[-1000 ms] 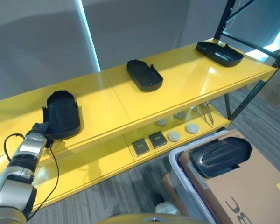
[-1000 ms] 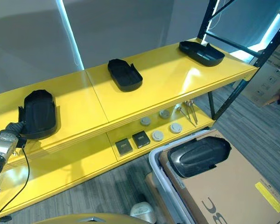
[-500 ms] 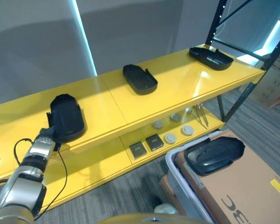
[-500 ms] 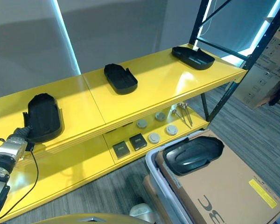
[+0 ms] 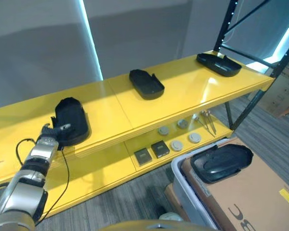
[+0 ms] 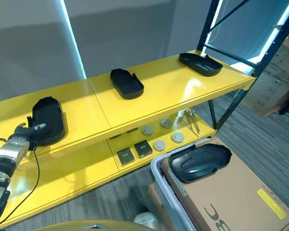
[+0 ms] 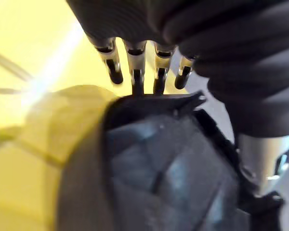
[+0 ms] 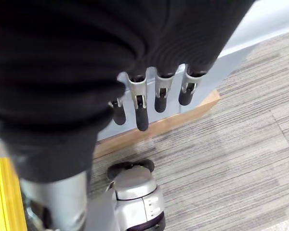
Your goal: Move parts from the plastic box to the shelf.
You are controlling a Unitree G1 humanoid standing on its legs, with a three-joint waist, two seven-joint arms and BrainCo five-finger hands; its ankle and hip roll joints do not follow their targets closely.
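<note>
Parts on the yellow shelf [image 5: 192,86]; one in the plastic box [image 5: 183,178]
Left hand [image 5: 52,131], fingers apart, reaches the leftmost black part [image 5: 71,120]; right hand [image 8: 149,96] hangs with fingers relaxed over the floor [image 8: 241,144]

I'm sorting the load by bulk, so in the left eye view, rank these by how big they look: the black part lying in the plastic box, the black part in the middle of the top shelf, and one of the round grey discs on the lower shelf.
1. Black part in the plastic box, though it lies nearest the camera.
2. Middle shelf part.
3. Grey disc, plainly smallest.
</note>
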